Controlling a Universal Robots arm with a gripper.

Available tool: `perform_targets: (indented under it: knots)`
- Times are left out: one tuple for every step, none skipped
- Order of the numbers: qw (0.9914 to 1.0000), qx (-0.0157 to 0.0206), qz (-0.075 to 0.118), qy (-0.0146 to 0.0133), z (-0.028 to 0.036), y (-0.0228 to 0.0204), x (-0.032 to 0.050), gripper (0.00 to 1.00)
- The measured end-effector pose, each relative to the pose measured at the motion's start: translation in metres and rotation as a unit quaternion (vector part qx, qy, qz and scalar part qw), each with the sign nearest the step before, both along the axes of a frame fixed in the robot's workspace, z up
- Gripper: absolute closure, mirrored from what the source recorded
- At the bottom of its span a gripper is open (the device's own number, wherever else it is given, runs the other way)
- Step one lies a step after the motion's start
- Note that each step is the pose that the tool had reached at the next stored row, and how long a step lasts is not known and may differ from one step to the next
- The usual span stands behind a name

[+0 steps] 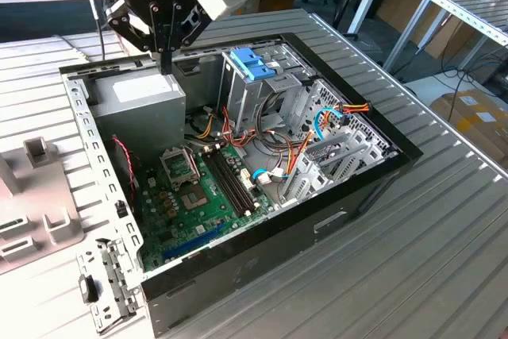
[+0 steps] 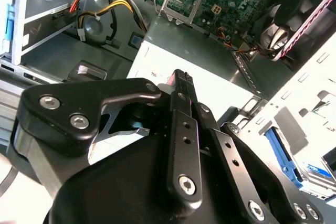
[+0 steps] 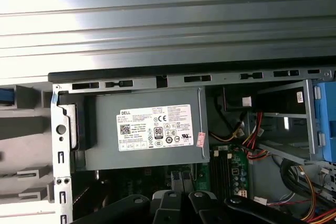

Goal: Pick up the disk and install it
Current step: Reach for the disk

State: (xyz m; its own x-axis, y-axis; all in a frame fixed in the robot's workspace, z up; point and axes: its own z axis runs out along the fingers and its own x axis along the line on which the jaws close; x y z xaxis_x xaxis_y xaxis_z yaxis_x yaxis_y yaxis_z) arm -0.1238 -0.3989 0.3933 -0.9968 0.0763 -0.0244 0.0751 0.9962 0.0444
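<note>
The disk [image 2: 281, 156] lies outside the open computer case [image 1: 262, 220], just beyond its rear wall, with a blue side rail showing in the second wrist view. The gripper [image 1: 165, 63] points straight down, fingers pressed together and empty, above the power supply [image 1: 147, 97].

Grey power supply [image 3: 102, 124] with white sticker [image 3: 155, 128], green motherboard [image 1: 190, 196], light-blue latch [image 1: 252, 63], black tool [image 1: 166, 65].
</note>
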Motion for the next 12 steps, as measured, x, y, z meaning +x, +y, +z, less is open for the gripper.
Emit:
perform_targets:
  knots:
    - [1.00000,0.0000,0.000,0.0000,0.0000,0.0000,-0.0003,0.89]
    - [1.00000,0.0000,0.000,0.0000,0.0000,0.0000,-0.0008,0.89]
    - [1.00000,0.0000,0.000,0.0000,0.0000,0.0000,-0.0012,0.89]
    - [1.00000,0.0000,0.000,0.0000,0.0000,0.0000,-0.0016,0.89]
    - [1.00000,0.0000,0.000,0.0000,0.0000,0.0000,-0.0026,0.89]
    - [1.00000,0.0000,0.000,0.0000,0.0000,0.0000,-0.0036,0.89]
    - [1.00000,0.0000,0.000,0.0000,0.0000,0.0000,-0.0043,0.89]
    - [1.00000,0.0000,0.000,0.0000,0.0000,0.0000,-0.0050,0.89]
    - [1.00000,0.0000,0.000,0.0000,0.0000,0.0000,-0.0053,0.89]
    - [1.00000,0.0000,0.000,0.0000,0.0000,0.0000,-0.0057,0.89]
    - [1.00000,0.0000,0.000,0.0000,0.0000,0.0000,-0.0063,0.89]
    - [1.00000,0.0000,0.000,0.0000,0.0000,0.0000,-0.0067,0.89]
